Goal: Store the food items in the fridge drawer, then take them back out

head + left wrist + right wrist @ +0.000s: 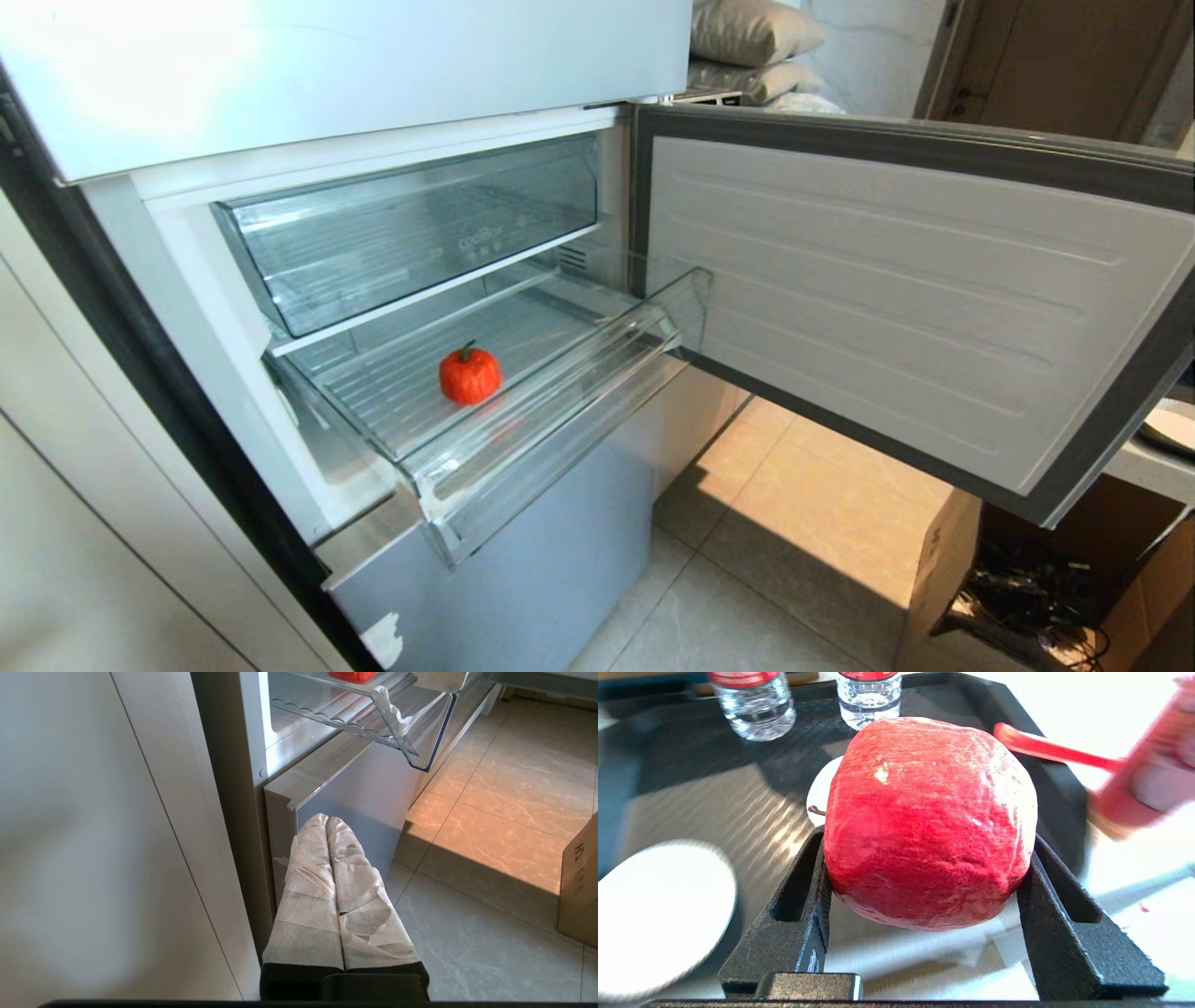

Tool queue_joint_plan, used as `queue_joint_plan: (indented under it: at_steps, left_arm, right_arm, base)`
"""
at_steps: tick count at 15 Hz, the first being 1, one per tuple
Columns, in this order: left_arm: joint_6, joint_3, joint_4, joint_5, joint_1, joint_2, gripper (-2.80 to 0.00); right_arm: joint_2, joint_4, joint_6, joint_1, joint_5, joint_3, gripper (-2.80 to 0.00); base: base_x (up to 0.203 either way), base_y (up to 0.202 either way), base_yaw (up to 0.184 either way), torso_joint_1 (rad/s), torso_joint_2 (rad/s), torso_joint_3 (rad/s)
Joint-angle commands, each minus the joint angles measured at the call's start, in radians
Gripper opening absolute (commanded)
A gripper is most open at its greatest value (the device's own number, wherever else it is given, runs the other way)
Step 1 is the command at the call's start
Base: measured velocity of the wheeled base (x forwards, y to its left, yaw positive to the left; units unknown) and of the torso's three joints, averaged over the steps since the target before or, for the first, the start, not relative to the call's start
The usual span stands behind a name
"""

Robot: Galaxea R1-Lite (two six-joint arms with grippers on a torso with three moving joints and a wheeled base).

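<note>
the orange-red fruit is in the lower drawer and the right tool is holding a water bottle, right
Not quite. The right wrist view shows the right tool shut on the red apple, not a water bottle. The orange-red fruit does sit in the lower drawer, per the head view.

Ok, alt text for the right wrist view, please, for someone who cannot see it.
The right gripper has its black jaws shut on a glossy red apple, one jaw against each side. Behind it a black tray holds two clear plastic water bottles and a white round plate.
</note>
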Motion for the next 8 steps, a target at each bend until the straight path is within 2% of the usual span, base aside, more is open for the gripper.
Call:
queue_joint_plan:
  at_steps: [1,5,7,8]
  left_arm:
    - [0.000,0.000,0.000,0.000,0.000,0.001,-2.80]
    - [0.000,0.000,-0.001,0.000,0.000,0.000,-2.80]
    - [0.000,0.000,-0.001,0.000,0.000,0.001,-2.80]
    - [0.000,0.000,-0.001,0.000,0.000,0.001,-2.80]
  right_arm:
    - [-0.241,-0.012,-0.001,-0.002,0.009,0.150,-2.80]
    - [-0.685,-0.026,-0.045,0.026,0.086,0.481,-2.80]
    - [-0.851,-0.039,-0.070,0.125,0.104,0.620,-2.80]
    - [-0.914,-0.039,-0.077,0.230,0.109,0.669,-2.80]
  base:
    - [0.000,0.000,0.000,0.000,0.00,0.000]
    - [0.000,0.000,0.000,0.000,0.00,0.000]
    - [0.000,0.000,0.000,0.000,0.00,0.000]
    - [0.000,0.000,0.000,0.000,0.00,0.000]
